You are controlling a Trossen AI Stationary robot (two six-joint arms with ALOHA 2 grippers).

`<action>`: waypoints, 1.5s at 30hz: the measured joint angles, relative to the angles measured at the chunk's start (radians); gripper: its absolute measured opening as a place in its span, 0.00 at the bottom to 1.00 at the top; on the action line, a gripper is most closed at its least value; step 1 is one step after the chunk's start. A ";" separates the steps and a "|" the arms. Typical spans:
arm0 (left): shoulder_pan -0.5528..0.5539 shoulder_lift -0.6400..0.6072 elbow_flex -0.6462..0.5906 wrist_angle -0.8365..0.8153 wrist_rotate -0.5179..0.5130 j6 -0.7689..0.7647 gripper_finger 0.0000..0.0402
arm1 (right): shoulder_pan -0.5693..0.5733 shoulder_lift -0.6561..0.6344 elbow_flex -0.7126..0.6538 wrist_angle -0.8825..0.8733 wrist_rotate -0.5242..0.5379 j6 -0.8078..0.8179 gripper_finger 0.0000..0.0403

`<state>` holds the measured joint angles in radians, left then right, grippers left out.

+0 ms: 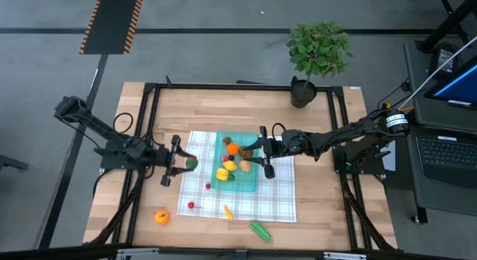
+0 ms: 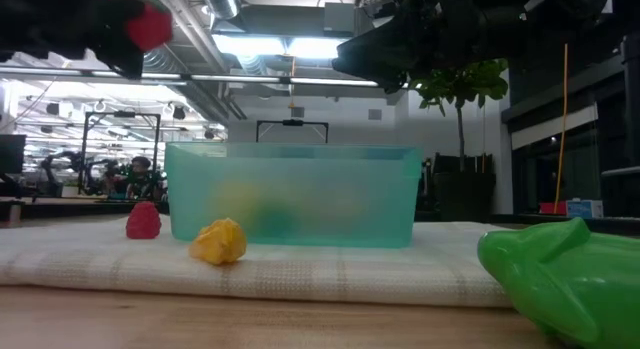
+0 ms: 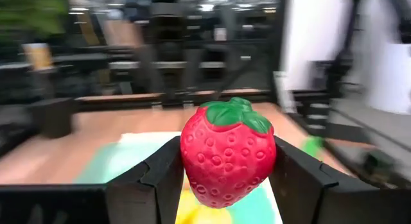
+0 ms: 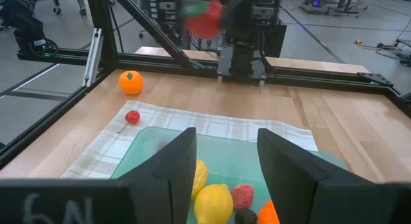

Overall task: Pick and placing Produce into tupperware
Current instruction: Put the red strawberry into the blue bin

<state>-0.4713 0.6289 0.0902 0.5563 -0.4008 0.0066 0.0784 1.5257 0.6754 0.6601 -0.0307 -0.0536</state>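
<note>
Strawberry sits pinched between the left gripper fingers, held up over the cloth just left of the tupperware. It's glossy red plastic, dimpled all over, green leafy cap. Right gripper hangs over the teal tub, fingers partly apart, gripping nothing. Tub is translucent, shallow, rectangular, with a smooth lemon and other small produce inside.

Both arms were dark, jointed and slender, ending in blocky black fingers (the right arm wore a white-and-yellow band).
</note>
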 joint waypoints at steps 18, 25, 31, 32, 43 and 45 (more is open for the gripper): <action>0.140 0.076 0.001 0.036 -0.015 -0.029 0.46 | -0.004 0.000 -0.022 0.094 0.000 -0.003 0.41; 0.266 0.163 0.007 0.091 0.094 -0.058 0.46 | -0.048 -0.036 -0.136 0.226 0.000 -0.002 0.41; 0.363 0.277 0.082 0.090 0.232 -0.053 0.46 | -0.055 -0.073 -0.172 0.227 -0.001 -0.005 0.41; 0.378 0.303 0.099 0.089 0.251 -0.052 0.46 | -0.056 -0.078 -0.174 0.226 0.000 -0.005 0.41; 0.492 0.548 0.237 0.109 0.381 -0.022 0.46 | -0.054 -0.099 -0.194 0.223 0.000 0.001 0.41; 0.504 0.581 0.251 0.140 0.408 -0.022 0.46 | -0.053 -0.099 -0.194 0.224 0.000 0.001 0.41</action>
<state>0.0328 1.2100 0.3417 0.6968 0.0074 -0.0158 0.0252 1.4265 0.4816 0.8841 -0.0307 -0.0525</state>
